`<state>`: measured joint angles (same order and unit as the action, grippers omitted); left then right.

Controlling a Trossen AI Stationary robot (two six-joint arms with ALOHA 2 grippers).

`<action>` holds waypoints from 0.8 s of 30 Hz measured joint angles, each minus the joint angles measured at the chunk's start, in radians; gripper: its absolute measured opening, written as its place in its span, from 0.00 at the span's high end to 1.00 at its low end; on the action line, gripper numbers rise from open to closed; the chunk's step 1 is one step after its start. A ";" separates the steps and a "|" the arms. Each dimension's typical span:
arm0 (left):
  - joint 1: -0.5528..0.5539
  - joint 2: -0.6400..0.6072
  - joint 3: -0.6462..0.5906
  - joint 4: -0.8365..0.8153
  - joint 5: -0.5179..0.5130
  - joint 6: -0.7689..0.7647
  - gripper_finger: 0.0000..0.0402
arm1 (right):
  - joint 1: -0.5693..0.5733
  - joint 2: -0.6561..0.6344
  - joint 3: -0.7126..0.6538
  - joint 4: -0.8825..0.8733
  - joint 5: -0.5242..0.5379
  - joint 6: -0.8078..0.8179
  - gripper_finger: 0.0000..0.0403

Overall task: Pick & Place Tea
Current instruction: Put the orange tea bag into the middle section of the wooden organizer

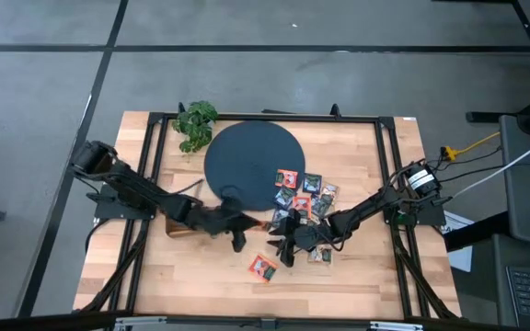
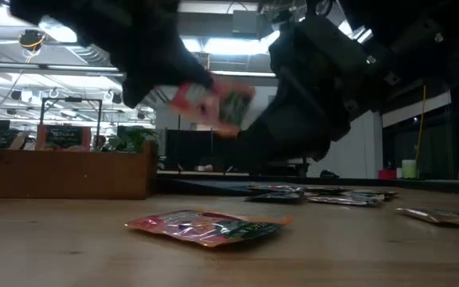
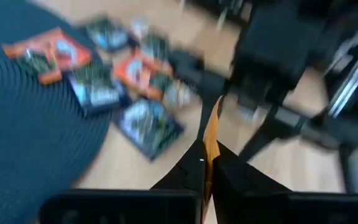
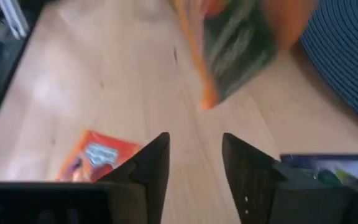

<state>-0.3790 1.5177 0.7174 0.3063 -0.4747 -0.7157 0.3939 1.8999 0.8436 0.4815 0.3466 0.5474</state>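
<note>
1. Left gripper: fingers pinched shut on an orange-red sachet, held edge-on between the tips. In the low view the same sachet hangs clear above the table.

2. Step in hand, by judgement: a hand-over between arms, the left gripper now holding the sachet.

3. Loose sachet: flat on the bare wood, just beyond the left gripper and near the right.

4. Right gripper: jaws parted, nothing between them; the held sachet shows just ahead of its fingers.

5. Sachet pile: beside the right gripper, some lying on the dark disc, some on the wood.

6. Next move, by judgement: the left gripper carries its sachet to the wooden tray; the grip is thin and edge-on, so slippage is the risk.

7. Writing: sachets carry light labels; none legible.
</note>
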 joint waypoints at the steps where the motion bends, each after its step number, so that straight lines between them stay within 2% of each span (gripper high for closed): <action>1: -0.006 -0.019 -0.036 0.073 -0.026 0.005 0.99 | 0.000 0.000 0.000 0.017 0.000 -0.003 0.61; 7: -0.044 -0.068 -0.190 0.507 -0.162 0.174 0.99 | -0.009 0.000 0.000 0.236 0.000 -0.086 0.58; 10: -0.067 -0.067 -0.212 0.699 -0.205 0.353 0.99 | -0.024 0.000 0.000 0.373 0.000 -0.160 0.58; 15: -0.094 -0.067 -0.212 0.942 -0.205 0.618 0.99 | -0.062 0.000 0.000 0.574 0.000 -0.246 0.58; 18: -0.104 -0.068 -0.212 1.035 -0.186 0.702 0.99 | -0.079 0.000 0.000 0.683 0.001 -0.314 0.58; 24: -0.105 -0.067 -0.212 1.067 -0.166 0.755 0.99 | -0.093 0.000 0.015 0.828 -0.045 -0.460 0.58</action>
<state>-0.4840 1.4502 0.5058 1.3731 -0.6403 0.0393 0.3008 1.8999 0.8582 1.3091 0.3017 0.0870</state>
